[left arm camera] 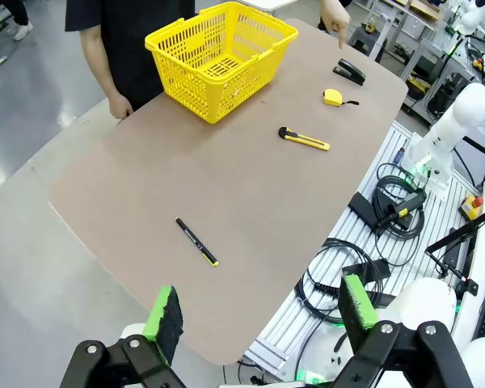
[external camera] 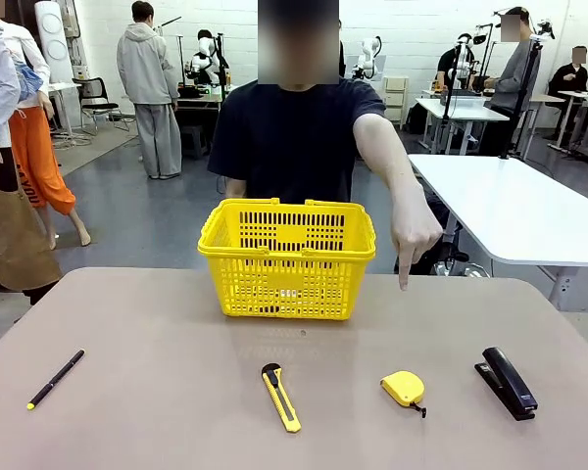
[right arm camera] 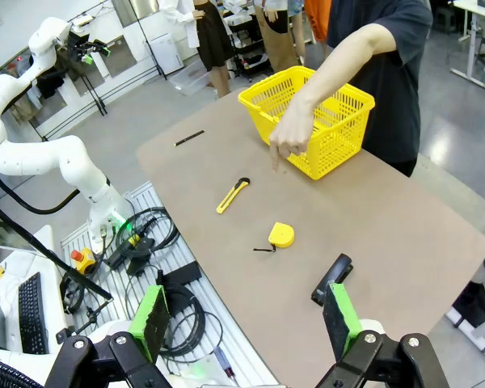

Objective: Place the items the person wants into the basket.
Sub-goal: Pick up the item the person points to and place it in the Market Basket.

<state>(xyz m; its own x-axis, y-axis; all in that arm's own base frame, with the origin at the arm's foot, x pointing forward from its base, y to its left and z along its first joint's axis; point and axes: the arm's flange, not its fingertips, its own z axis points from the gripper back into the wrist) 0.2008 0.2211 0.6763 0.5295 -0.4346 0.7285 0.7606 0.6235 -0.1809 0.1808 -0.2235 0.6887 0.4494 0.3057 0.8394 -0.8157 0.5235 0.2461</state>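
- The left arm's fingers (left arm camera: 163, 314) are standing wide apart and holding nothing, high up and back from the near edge of the desk (left arm camera: 250, 202).
- The right arm's fingers (right arm camera: 151, 321) are also spreading wide and empty, high above the desk edge near the black stapler (right arm camera: 331, 279).
- The yellow basket (external camera: 286, 259) is sitting upright at the far middle of the desk, just in front of the person (external camera: 294, 137).
- The person's hand (external camera: 415, 227) is reaching out to the right of the basket, index finger pointing down over the desk on the far side of the tape measure (external camera: 403, 388).
- The utility knife (external camera: 280, 396) is lying near the front middle, left of the tape measure and apart from it.
- The stapler is lying at the right end and the thin pen (external camera: 55, 379) at the left end.
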